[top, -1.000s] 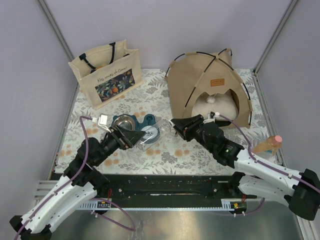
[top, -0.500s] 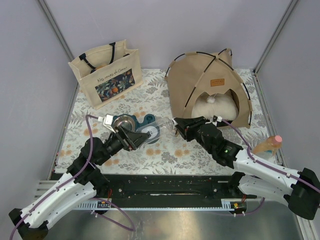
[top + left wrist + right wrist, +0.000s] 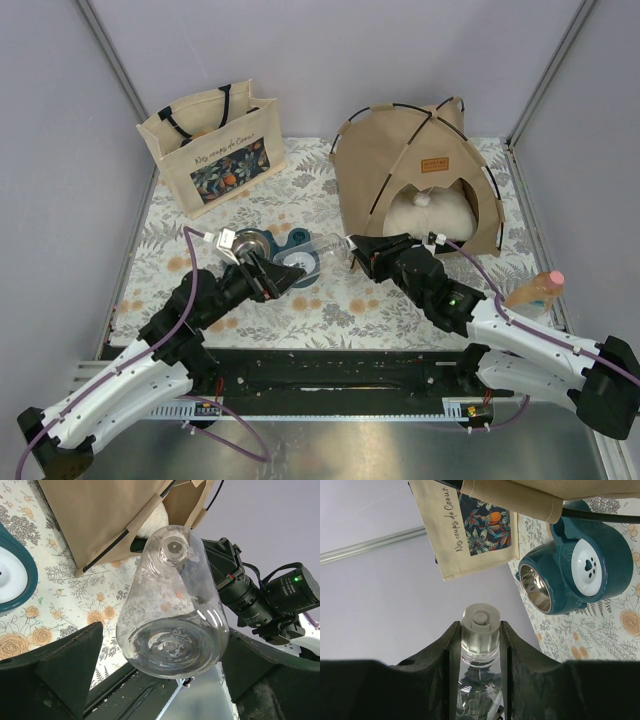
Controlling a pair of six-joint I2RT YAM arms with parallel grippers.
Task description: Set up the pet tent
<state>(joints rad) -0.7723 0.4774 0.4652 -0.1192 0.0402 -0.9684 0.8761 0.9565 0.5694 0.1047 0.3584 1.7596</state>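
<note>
Bottle [image 3: 172, 615] was pinched at its cap by right hand [image 3: 480, 630], base set within spread left hand [image 3: 162, 662], presumably for handover.

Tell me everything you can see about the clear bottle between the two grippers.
The bottle is clear, glass or plastic I cannot tell, with a wide round base tapering to a narrow neck and a pale grey cap. It looks empty. It lies roughly level in the air. The right gripper is shut on its cap end. Its base points into the open left gripper, which flanks it; contact there is unclear.
</note>
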